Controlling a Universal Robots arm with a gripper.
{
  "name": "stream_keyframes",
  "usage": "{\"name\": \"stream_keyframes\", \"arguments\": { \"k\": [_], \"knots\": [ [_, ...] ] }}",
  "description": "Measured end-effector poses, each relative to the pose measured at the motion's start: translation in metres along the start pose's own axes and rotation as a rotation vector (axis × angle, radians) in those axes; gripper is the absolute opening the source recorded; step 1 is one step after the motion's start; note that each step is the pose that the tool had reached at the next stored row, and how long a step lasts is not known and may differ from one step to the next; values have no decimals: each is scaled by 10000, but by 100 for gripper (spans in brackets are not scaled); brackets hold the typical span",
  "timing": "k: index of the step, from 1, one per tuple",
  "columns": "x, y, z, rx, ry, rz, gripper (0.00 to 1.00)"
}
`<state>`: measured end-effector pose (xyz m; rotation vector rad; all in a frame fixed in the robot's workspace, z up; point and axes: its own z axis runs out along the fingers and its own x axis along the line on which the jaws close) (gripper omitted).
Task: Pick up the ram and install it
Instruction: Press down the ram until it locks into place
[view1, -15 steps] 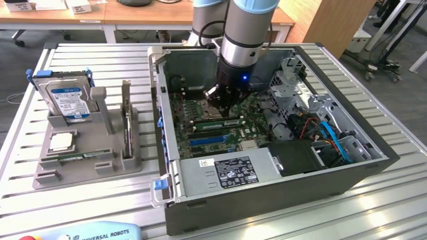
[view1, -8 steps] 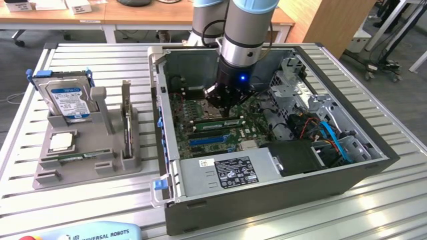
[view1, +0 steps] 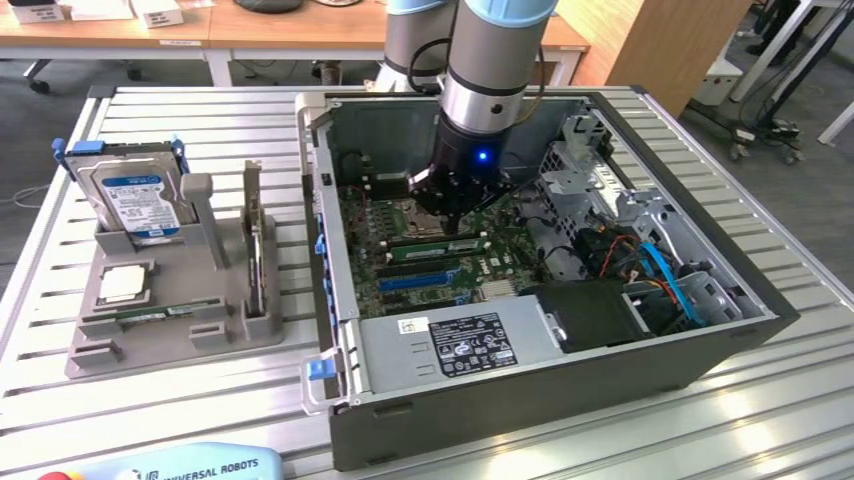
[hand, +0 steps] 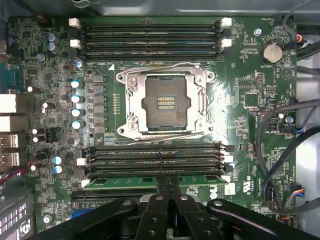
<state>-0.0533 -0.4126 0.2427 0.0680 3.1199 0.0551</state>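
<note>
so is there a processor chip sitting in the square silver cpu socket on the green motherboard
No, the square silver cpu socket on the green motherboard is open, with bare gold contact rows showing in its dark centre.

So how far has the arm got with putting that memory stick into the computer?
The pick-up looks done: the green memory stick already lies along a slot on the motherboard inside the open computer case. In hand: the end effector is shut, its tips right at the stick's top edge. Left: I cannot tell whether the stick is fully seated. The processor socket stands empty.
</note>
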Motion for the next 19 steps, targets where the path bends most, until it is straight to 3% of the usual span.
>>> {"name": "stream_keyframes", "arguments": {
  "k": [19],
  "knots": [
    [0, 0, 0, 6, -12, 336, 10]
  ]
}}
